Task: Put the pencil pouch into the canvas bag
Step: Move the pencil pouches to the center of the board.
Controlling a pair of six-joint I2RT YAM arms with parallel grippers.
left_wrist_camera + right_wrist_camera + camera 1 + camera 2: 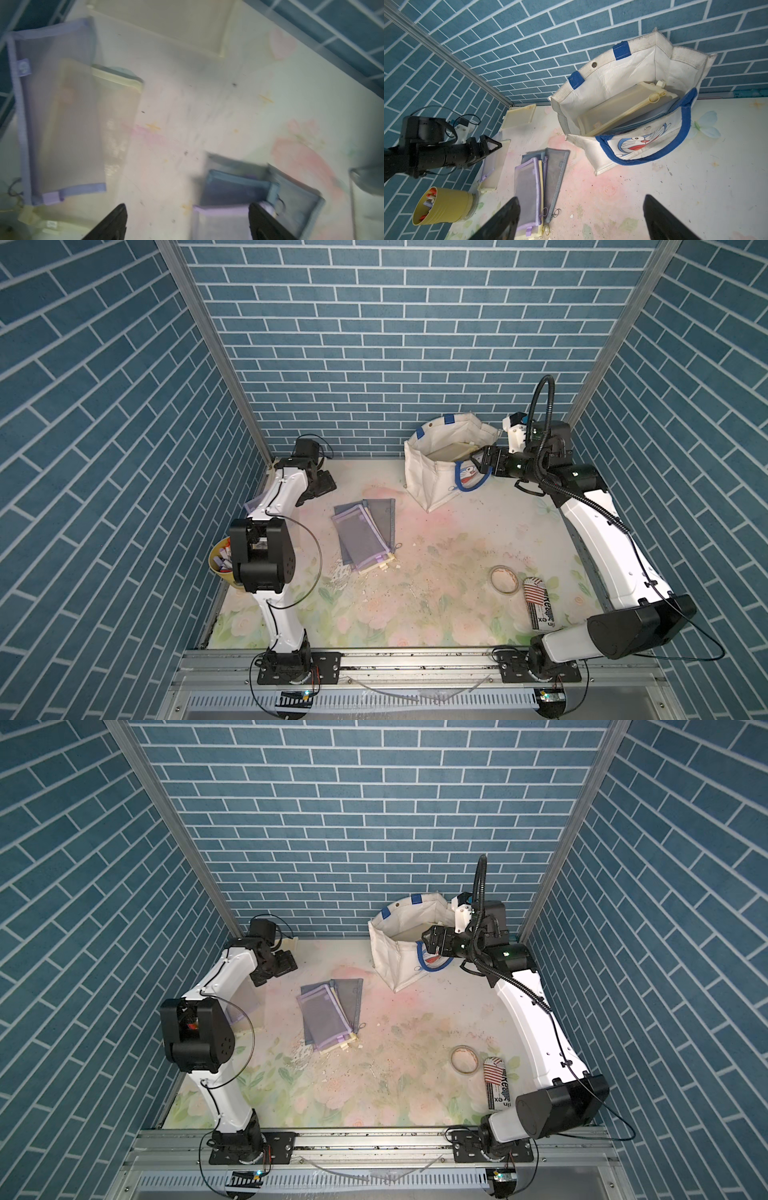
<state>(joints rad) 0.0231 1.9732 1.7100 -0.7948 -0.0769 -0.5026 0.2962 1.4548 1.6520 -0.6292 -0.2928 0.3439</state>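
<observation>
One canvas bag (593,83) stands open by the back wall (571,31), and one cream pencil pouch (618,108) lies slanted inside it. The right gripper (478,460) hovers just over the bag's cat-printed side, its two fingers spread wide with nothing between them. The left gripper (492,145) is well apart from the bag, to its left in both top views, jaws likewise wide and empty. Between it and the bag a fanned stack of pouches (365,536) lies flat. It holds at least four: purple-edged on top, one yellow and two blue-grey below. Farther from the bag, by the left gripper, two more pouches (493,164) overlap, and one cream pouch (519,117) rests against the back wall. One yellow cup (444,205) of markers, one tape roll (503,578) and one striped packet (540,608) sit well away from the bag.
</observation>
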